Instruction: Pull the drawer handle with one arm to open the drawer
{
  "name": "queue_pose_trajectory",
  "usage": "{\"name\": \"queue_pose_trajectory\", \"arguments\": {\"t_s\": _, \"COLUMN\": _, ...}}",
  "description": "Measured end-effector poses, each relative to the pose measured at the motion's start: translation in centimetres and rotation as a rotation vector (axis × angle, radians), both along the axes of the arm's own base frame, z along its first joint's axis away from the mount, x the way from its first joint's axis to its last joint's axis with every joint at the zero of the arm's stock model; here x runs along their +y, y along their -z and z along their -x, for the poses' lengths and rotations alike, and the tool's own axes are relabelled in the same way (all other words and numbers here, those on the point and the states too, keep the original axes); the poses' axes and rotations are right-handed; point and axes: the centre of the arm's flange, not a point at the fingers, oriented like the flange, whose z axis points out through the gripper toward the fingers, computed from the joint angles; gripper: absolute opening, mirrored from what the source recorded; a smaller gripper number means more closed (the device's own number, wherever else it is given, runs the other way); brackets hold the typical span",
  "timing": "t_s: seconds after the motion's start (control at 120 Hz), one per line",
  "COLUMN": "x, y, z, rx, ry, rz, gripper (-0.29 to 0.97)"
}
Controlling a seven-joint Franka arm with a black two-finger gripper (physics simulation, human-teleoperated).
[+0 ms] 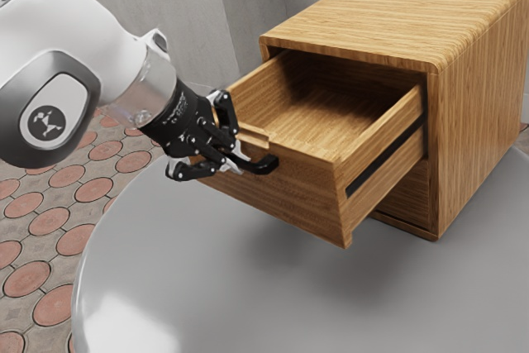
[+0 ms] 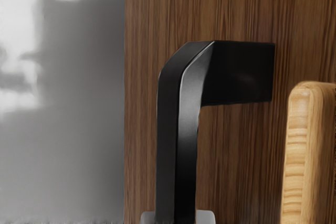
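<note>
1. Starting at the exterior view's left: a floor of round reddish-brown tiles (image 1: pixel 50 196) lies beyond the rim of the round grey table (image 1: pixel 289 287).
2. The white seven-joint arm (image 1: pixel 74 55) enters from the upper left and reaches toward the exterior view's right, above the table's left edge.
3. The black two-finger gripper (image 1: pixel 230 159) is clamped on the black angled metal drawer handle (image 1: pixel 263 164), with one finger on each side of its bar. In the wrist view, the bar leads from its bent mount on the drawer front toward the hand.
4. The light-brown wooden drawer (image 1: pixel 281 192) stands well out of its housing, with its inner floor and walls exposed. The handle is fixed to its front face, at the end nearest the arm.
5. The boxy wooden cabinet (image 1: pixel 471 80) sits on the table at the exterior view's right. The drawer projects from its upper opening toward the arm.
</note>
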Motion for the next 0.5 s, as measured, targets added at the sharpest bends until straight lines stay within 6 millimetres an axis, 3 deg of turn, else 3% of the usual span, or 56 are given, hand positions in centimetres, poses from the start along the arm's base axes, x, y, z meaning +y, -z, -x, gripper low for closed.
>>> {"name": "queue_pose_trajectory", "arguments": {"t_s": 0.5, "x": -0.3, "y": -0.9, "z": 3.5, "rx": -0.008, "ry": -0.009, "rz": 0.008, "gripper": -0.11}}
